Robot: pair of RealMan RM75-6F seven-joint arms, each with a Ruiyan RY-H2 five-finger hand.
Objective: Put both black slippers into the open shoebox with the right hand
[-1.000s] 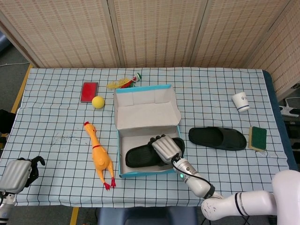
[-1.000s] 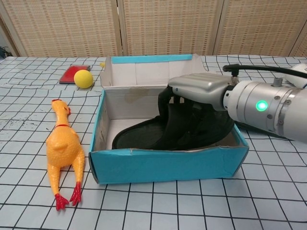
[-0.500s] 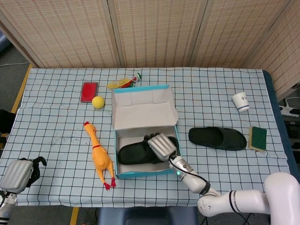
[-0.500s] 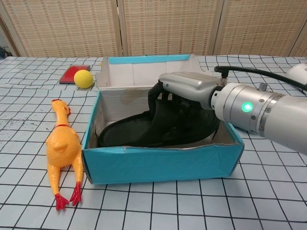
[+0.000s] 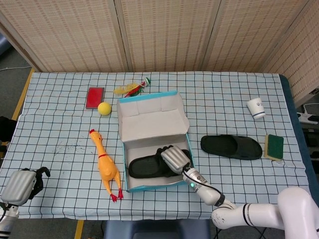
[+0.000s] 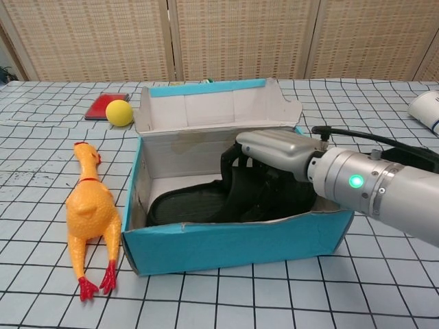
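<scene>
Item, step one of two: my right hand (image 5: 174,158) is inside the shoebox (image 5: 155,185) near the table's front edge, fingers curled on the first slipper (image 5: 145,167), which lies on the box floor. Second slipper (image 5: 231,147) lies on the table toward the right edge; next I judge I must let go, lift clear and reach right. Left hand (image 5: 21,186) idle at the front left corner, fingers curled, holding nothing.

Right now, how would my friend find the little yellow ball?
Start at the open white and teal cardboard shoebox in the middle of the checked table. Beyond its far left corner lies a flat red card; the round yellow ball sits beside it, the only round thing there.
</scene>
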